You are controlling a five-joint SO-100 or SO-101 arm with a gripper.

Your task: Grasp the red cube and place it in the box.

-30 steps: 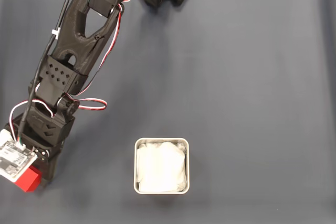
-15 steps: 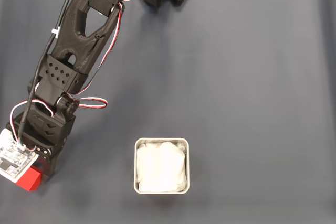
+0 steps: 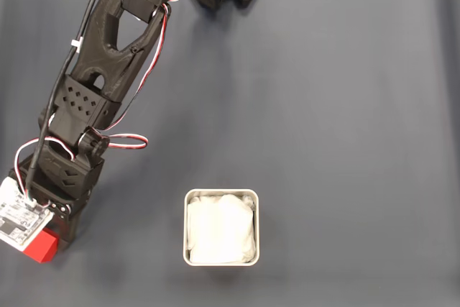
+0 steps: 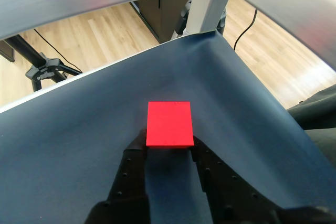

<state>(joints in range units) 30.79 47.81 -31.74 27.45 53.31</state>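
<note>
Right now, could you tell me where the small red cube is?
In the fixed view, the small matte red cube sits at the lower left, far left of the metal-rimmed, white-lined box; the wrist view shows it between the black jaws' tips.

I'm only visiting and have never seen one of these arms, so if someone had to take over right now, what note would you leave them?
Gripper: low at the near-left of the mat in the fixed view, its fingers on either side of the red cube. The wrist view cannot settle whether they are squeezing it.
Red cube: sitting on the dark mat, not lifted as far as I can tell.
Box: to the cube's right in the fixed view, white lining inside, no cube in it.
Done: the approach to the cube.
Left: secure the grip, lift, carry to the box, release.
</note>
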